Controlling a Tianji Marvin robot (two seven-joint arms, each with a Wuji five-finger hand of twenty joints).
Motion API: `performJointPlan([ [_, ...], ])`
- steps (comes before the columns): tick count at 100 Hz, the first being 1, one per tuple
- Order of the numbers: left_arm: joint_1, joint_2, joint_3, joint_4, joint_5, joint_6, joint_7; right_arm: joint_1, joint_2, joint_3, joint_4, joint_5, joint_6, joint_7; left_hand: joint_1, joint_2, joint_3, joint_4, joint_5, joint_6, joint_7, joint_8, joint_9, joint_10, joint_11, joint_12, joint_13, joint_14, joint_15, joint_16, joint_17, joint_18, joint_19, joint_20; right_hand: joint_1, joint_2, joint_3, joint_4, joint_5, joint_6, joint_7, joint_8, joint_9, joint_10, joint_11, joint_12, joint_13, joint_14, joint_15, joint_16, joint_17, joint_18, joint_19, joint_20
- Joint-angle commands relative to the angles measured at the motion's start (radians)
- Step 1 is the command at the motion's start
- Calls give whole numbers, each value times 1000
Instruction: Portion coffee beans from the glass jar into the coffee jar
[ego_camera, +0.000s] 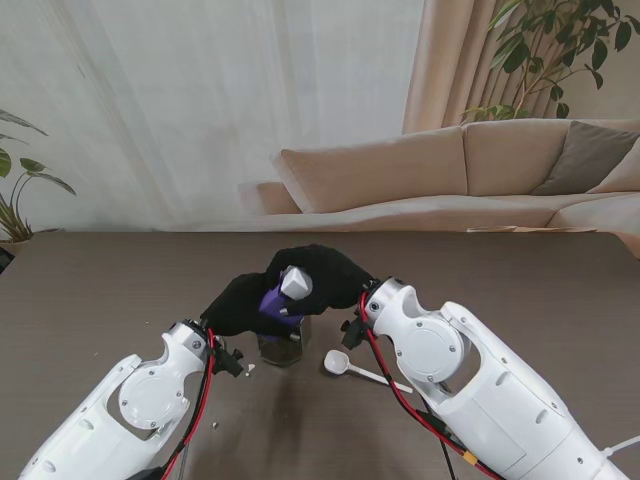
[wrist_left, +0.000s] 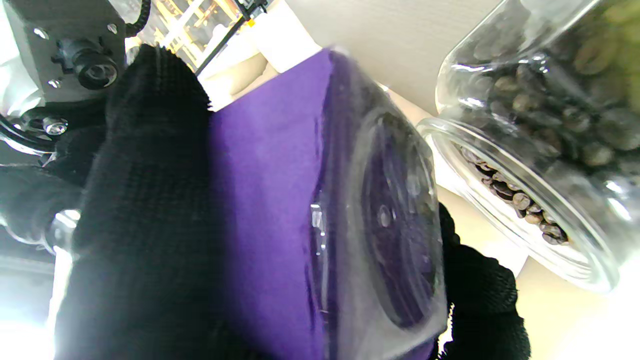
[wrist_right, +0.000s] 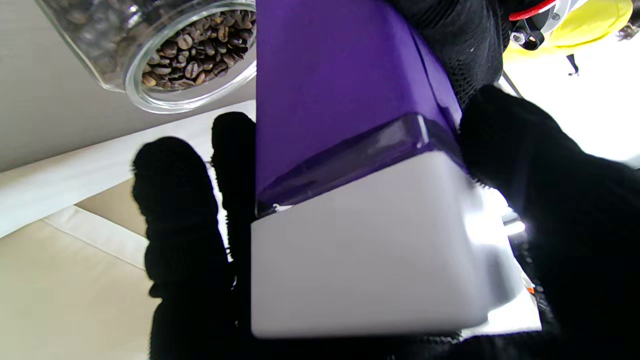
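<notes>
The brown bench (ego_camera: 120, 290) carries the open glass jar (ego_camera: 281, 346) of beans at centre, mouth up for scooping; over it both gloved hands hold the purple coffee jar (ego_camera: 275, 302) aloft, tilted, probably to free its white lid (ego_camera: 296, 281); the left robot hand (ego_camera: 238, 303) clamps the purple body from eight o'clock as anchor; the right robot hand (ego_camera: 325, 275) wraps the lid end from two o'clock; a white spoon (ego_camera: 345, 366) waits at four o'clock beside the glass jar.
</notes>
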Motion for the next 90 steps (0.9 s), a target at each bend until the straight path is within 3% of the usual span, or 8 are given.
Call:
performJointPlan([
  [1, -8, -10, -11, -13, -4, -5, -1, -19, -15, -22, 17, -6, -28, -7, 378, 567, 387, 36, 65, -116, 162, 61, 77, -36, 109, 34, 64, 44, 150, 28, -39, -65, -7, 8, 87, -56, 85, -75, 102, 49, 150, -69, 126, -67, 57, 46, 146, -116, 106, 49, -32, -49, 58, -23],
  [7, -8, -10, -13, -14, -5, -7, 2, -23, -22, -27, 25, -5, -37, -35, 378, 567, 385, 36, 64, -118, 162, 61, 78, -37, 110, 34, 64, 45, 150, 28, -39, -66, -7, 8, 155, -82, 82, -108, 165, 50, 232, -175, 219, -60, 45, 48, 211, -130, 115, 55, 30, -46, 82, -33],
  [19, -10, -12, -14, -13, -7, -13, 8, -27, -36, -37, 43, -10, -51, -86, 378, 567, 386, 36, 65, -116, 161, 60, 77, -35, 109, 33, 65, 46, 150, 28, -38, -65, -7, 8, 218, -90, 118, -94, 326, 106, 307, -249, 431, -63, 5, 65, 275, -176, 257, 125, 159, -63, 139, -39],
  [39, -14, -17, -13, -7, 2, -24, 33, -23, -35, -38, 54, 0, -66, -78, 378, 549, 388, 29, 62, -121, 129, 21, 60, -38, 39, -25, 34, 51, 70, -10, -52, -72, -24, -9, 256, -74, 195, -79, 278, 132, 487, -388, 479, -47, 21, 173, 283, -248, 518, 211, 223, -154, 235, 36],
  [64, -9, -22, -19, -11, -9, -36, 46, -29, -31, -15, 50, -1, -86, -74, 367, 448, 374, 11, 56, -147, -76, -199, -18, -52, -279, -325, -113, -16, -360, -296, -135, -123, -284, -237, 295, -38, 238, -56, 233, 114, 572, -375, 457, -41, 37, 248, 283, -277, 609, 270, 232, -170, 264, 72],
  [73, -5, -21, -24, -14, -4, -43, 50, -34, -36, -5, 48, 4, -84, -95, 285, 414, 414, 11, 54, -154, -183, -250, -86, -64, -316, -487, -177, -56, -486, -389, -160, -166, -381, -315, 300, -42, 240, -55, 241, 108, 572, -377, 458, -38, 35, 252, 283, -276, 611, 274, 232, -169, 266, 75],
  [77, -3, -21, -28, -15, -1, -47, 50, -35, -38, -1, 46, 5, -81, -102, 238, 399, 431, 11, 45, -159, -233, -273, -128, -71, -323, -650, -212, -81, -542, -432, -178, -194, -436, -360, 301, -43, 241, -55, 242, 107, 572, -377, 458, -36, 35, 254, 283, -275, 612, 275, 232, -167, 266, 76],
  [90, 3, -19, -40, -19, 7, -71, 49, -36, -42, 12, 44, 3, -74, -119, 36, 409, 488, 38, 18, -170, -458, -353, -293, -97, -386, -817, -329, -170, -717, -570, -232, -291, -633, -499, 302, -41, 241, -54, 242, 106, 572, -378, 458, -35, 32, 258, 283, -275, 613, 278, 233, -168, 268, 80],
])
